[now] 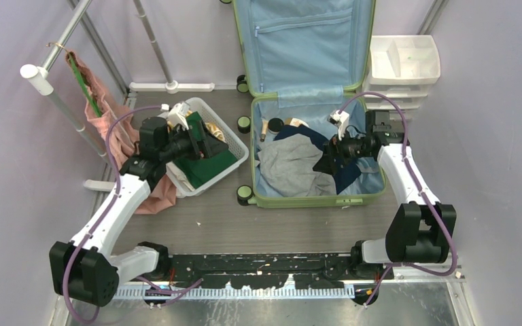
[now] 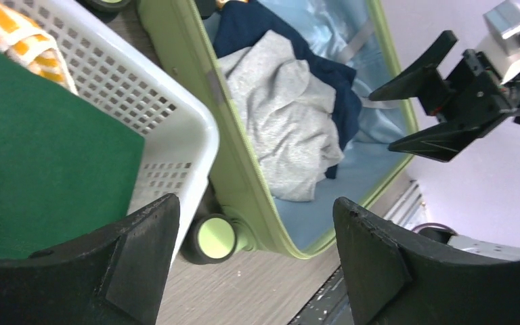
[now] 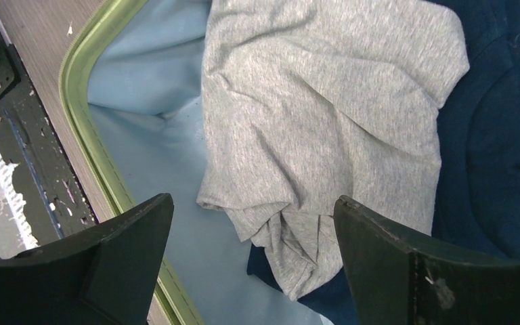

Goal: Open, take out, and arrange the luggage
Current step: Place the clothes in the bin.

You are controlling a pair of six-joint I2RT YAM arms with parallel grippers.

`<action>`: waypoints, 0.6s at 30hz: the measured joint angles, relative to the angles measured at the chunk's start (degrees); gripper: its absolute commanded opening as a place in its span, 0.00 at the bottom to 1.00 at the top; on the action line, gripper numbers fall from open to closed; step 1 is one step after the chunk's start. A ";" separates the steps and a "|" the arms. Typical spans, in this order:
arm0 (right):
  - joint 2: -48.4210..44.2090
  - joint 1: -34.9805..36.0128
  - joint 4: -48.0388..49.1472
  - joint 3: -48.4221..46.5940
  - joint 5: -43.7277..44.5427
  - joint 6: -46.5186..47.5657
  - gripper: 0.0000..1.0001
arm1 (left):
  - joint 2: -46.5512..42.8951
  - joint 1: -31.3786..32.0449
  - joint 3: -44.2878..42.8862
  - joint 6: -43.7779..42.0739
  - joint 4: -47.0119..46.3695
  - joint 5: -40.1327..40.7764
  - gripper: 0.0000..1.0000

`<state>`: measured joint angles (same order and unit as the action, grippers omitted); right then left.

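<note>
Where the desk (image 1: 279, 227) reaches its left edge, you have a pink garment (image 1: 119, 129) draped off a white rail. Just right of it sits the white mesh basket (image 2: 169, 122), holding a folded green cloth (image 2: 40, 149) and something striped orange and white (image 2: 24, 37) at its far side. Your left claw (image 2: 254, 217) hovers over the basket's right end with its jaws spread wide and nothing between them.

Next comes the luggage (image 1: 299, 201), lying open near the middle of the desk and toward its far edge. One of its wheels (image 2: 213, 238) sits just beside the basket's corner. The lid (image 1: 302, 41) stands upright at the back and shows the pale blue lining and zip pocket. In the lower half, a crumpled grey garment (image 3: 325, 115) lies on top of a navy garment (image 3: 494, 149), with bare blue lining along the near rim.

Your right claw (image 3: 254, 210) hangs over the right part of that lower half, above the clothes. Its jaws are wide apart and it grips nothing. Whether the fingers touch the fabric, you cannot tell.

At the desk's far right corner, just beside the lid, stands a white drawer unit (image 1: 404, 61).
</note>
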<state>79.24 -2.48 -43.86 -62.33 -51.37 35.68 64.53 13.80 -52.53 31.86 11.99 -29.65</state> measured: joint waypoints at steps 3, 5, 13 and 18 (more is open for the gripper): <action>-1.14 0.00 0.68 0.17 -1.03 -0.26 0.94 | -1.38 0.00 0.68 3.50 -2.43 -1.16 0.81; -1.97 0.13 1.53 0.61 -1.92 -0.61 0.94 | -1.95 0.17 0.70 4.83 -3.17 -1.64 0.80; -2.80 7.87 4.72 2.01 1.97 -1.75 0.94 | -3.13 5.09 0.68 -0.70 2.64 0.09 0.80; -0.20 18.21 5.70 -0.81 10.78 -2.78 0.95 | -2.73 5.33 0.68 -10.01 6.60 0.02 0.81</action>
<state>79.05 15.73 -38.15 -63.13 -40.60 32.91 61.80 19.14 -51.86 21.85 18.59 -29.63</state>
